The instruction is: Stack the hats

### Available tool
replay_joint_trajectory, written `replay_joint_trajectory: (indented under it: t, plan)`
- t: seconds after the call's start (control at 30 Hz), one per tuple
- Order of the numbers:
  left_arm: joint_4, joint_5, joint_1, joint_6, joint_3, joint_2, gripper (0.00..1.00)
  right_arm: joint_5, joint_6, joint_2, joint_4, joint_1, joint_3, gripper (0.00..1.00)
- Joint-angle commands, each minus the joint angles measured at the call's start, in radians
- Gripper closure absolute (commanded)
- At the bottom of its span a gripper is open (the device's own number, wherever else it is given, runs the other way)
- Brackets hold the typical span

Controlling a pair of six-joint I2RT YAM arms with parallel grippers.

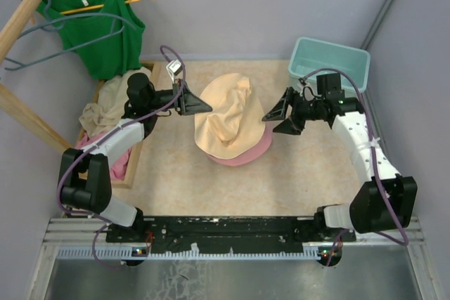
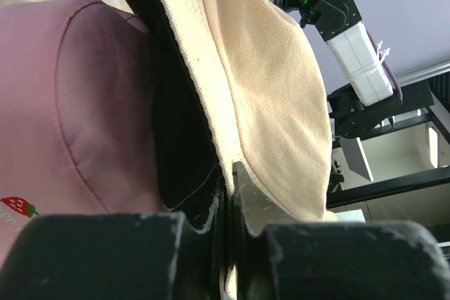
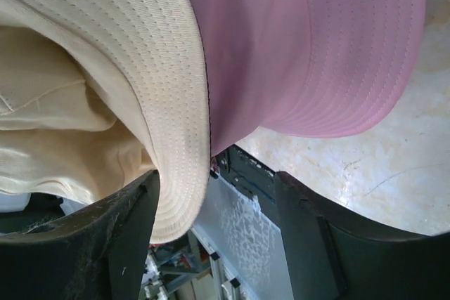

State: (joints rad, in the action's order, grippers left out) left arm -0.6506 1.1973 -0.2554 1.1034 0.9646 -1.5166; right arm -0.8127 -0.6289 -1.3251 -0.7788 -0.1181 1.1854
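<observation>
**A:** What is at the far left?

**B:** A green tank top point(image 1: 105, 29) on a hanger. Below it a limp heap of cloths point(image 1: 105, 107) lies in a wooden tray.

**A:** And the left hand?

**B:** The left hand point(image 1: 205, 106) is clamped on the brim of the beige hat point(image 1: 225, 117). The stitched twill edge is pinched thin between its dark pads.

**A:** Where are the hats?

**B:** They are mid-bench point(image 1: 309, 173). The beige hat is crumpled and folded, draped over the pink hat point(image 1: 246, 154). The pink hat's smooth round brim shows beneath it on the right, and a small strawberry point(image 2: 17, 206) is sewn on its crown.

**A:** And the right hand?

**B:** The right hand point(image 1: 271, 124) has its jaws apart and grips nothing. It sits just beside the hats, with the beige brim's ridged rim curling against one finger point(image 3: 84, 244).

**A:** Anything beyond that?

**B:** A teal plastic bin point(image 1: 330, 44), rectangular, sits in the far right corner.
</observation>
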Motion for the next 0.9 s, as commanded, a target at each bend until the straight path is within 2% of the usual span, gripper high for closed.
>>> replay_joint_trajectory:
  t: [0.0,0.27,0.33,0.37,0.43,0.47,0.5,0.87]
  plan:
    - [-0.009,0.003,0.007,-0.011,-0.003,0.0,0.92,-0.032,-0.056,0.052,0.161,-0.019,-0.02,0.35]
    - [0.003,0.0,0.007,-0.018,-0.009,0.001,0.92,-0.053,-0.141,0.03,0.265,-0.083,-0.042,0.39]
    - [0.003,-0.001,0.007,-0.018,-0.009,0.001,0.92,-0.055,-0.169,0.029,0.305,-0.104,-0.066,0.45]
    - [0.003,0.0,0.007,-0.019,-0.009,0.0,0.92,-0.058,-0.182,0.029,0.327,-0.109,-0.077,0.54]
    - [0.003,0.002,0.01,-0.017,-0.009,0.001,0.92,-0.057,-0.191,0.037,0.333,-0.11,-0.078,0.84]
    - [0.001,0.001,0.012,-0.016,-0.01,0.005,0.92,-0.05,-0.19,0.044,0.328,-0.109,-0.069,0.95]
    - [-0.004,0.0,0.016,-0.012,-0.009,0.007,0.92,-0.048,-0.186,0.048,0.32,-0.103,-0.053,1.0]
    - [-0.056,0.016,0.104,0.063,0.023,0.058,0.94,-0.124,-0.253,0.102,0.346,0.017,0.041,1.0]
